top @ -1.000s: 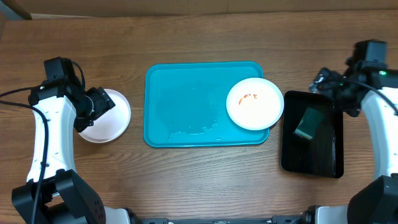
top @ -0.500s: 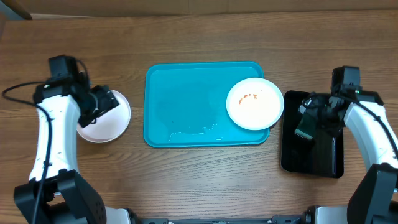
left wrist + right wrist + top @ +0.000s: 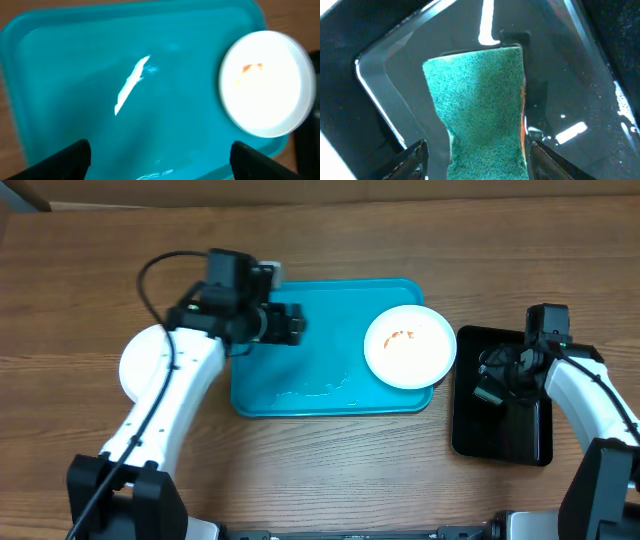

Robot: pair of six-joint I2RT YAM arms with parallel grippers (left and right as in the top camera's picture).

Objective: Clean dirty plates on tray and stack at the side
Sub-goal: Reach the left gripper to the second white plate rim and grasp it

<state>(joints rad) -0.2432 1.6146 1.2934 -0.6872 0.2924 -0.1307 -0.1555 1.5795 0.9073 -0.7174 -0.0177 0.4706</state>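
A white plate with orange-red smears lies on the right end of the turquoise tray; the left wrist view shows the plate and the tray too. Another white plate lies on the table left of the tray, partly hidden by my left arm. My left gripper is open and empty above the tray's left part. My right gripper is open over the black tray, its fingers either side of a green sponge. The third plate is out of view.
A black tray with water in it stands right of the turquoise tray and holds the sponge. Water glints on the turquoise tray's floor. The wood table extends behind.
My left gripper has left the plate on the table and swung right over the turquoise tray. My right gripper has come down over the sponge in the black tray.
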